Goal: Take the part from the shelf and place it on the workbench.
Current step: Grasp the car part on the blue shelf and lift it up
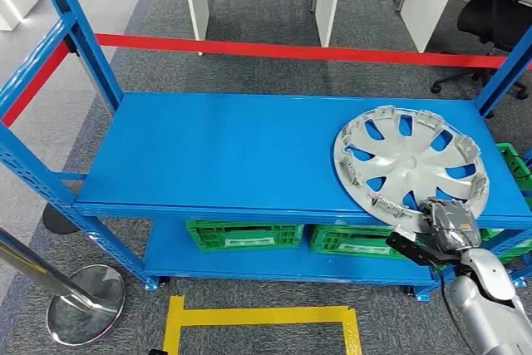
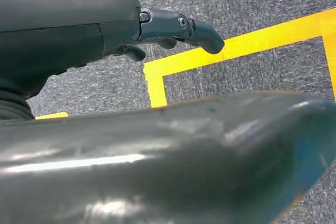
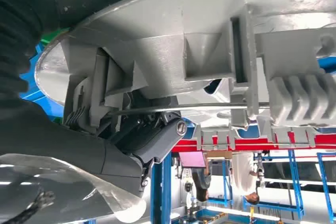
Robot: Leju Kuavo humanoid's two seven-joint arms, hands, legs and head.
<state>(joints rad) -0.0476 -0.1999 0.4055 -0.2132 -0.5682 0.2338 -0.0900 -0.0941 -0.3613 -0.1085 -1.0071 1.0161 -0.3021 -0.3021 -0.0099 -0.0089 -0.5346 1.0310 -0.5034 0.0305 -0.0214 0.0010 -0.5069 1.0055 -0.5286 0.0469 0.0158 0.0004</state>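
The left hand point(image 2: 174, 27) is hanging over grey carpet and yellow floor tape point(image 2: 238, 51), fingers apart and holding nothing. On the blue shelf point(image 1: 219, 151), the silver wheel cover point(image 1: 411, 164) is lying flat at the right end. The right hand point(image 1: 449, 224) is gripping its near rim.

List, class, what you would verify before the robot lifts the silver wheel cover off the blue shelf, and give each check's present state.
1. Wheel cover lies flat on the blue shelf: ok.
2. Right hand at the cover's near rim: ok.
3. Fingers under the rim: ok.
4. Grip firm: cannot tell.
5. Left hand free, holding nothing: ok.
6. Workbench located: cannot tell.
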